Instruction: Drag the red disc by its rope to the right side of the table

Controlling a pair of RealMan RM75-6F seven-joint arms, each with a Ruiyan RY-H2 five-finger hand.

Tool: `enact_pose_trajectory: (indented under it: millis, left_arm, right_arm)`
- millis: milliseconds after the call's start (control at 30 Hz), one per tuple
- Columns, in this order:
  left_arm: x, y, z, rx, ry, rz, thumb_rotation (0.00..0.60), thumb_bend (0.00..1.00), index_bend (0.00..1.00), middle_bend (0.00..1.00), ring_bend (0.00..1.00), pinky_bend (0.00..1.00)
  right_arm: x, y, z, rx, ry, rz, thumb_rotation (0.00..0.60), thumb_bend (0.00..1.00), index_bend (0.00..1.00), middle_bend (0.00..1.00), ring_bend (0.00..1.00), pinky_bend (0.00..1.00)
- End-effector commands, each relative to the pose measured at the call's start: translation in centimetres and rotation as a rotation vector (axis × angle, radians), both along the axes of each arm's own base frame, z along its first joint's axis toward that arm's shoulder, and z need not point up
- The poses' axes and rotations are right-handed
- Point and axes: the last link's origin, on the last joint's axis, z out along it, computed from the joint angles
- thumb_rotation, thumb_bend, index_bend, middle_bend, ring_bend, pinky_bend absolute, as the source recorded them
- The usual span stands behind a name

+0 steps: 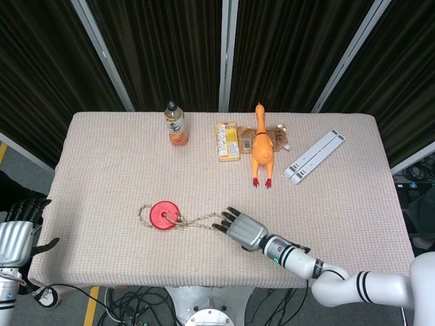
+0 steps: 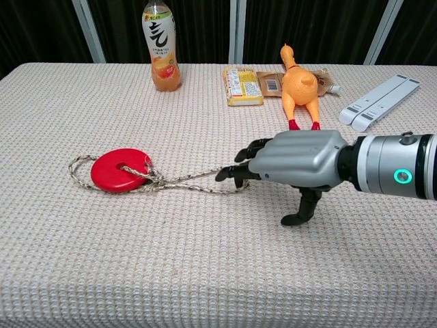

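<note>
Your silver right hand (image 2: pixel 293 162) is hovering palm-down with dark fingers spread, grasping nothing, fingertips reaching over the end loop of the beige braided rope (image 2: pixel 194 181), flat red disc (image 2: pixel 121 169) is lying left of centre on the beige woven tablecloth (image 1: pixel 340 204), your left hand (image 1: pixel 17 234) is hanging off the table's left edge, its grasp impossible to tell

On the beige table (image 1: pixel 109 170): a drink bottle (image 1: pixel 175 124) at eleven o'clock, snack packet (image 1: pixel 228 141) and rubber chicken (image 1: pixel 261 146) near twelve, white folding stand (image 1: pixel 315 155) at two.
</note>
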Motion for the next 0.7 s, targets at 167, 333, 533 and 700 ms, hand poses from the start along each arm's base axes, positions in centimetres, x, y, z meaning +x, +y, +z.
enact_pose_trajectory:
  millis: [167,333,533,700]
  left_arm:
    - [0.02,0.03,-0.05,0.0,0.002,-0.002,0.6,0.02,0.19,0.17,0.12,0.15]
    - [0.0,0.02,-0.05,0.0,0.004,0.0,0.6,0.02,0.19,0.17,0.12,0.15]
    - [-0.01,0.01,-0.09,-0.002,0.004,-0.001,0.6,0.02,0.19,0.17,0.12,0.15]
    - [0.02,0.04,-0.09,0.0,0.006,-0.001,0.6,0.02,0.19,0.17,0.12,0.15]
  right_arm:
    - [-0.04,-0.17,0.27,-0.005,-0.009,-0.012,0.6,0.19,0.0,0.39,0.0,0.0]
    - [-0.18,-0.3,0.33,-0.007,-0.01,-0.025,0.6,0.2,0.0,0.46,0.0,0.0]
    - [-0.1,-0.52,0.62,-0.025,-0.026,-0.031,0.6,0.24,0.0,0.53,0.0,0.0]
    - [0.0,-0.72,0.68,-0.053,-0.043,-0.026,0.6,0.31,0.0,0.59,0.03,0.0]
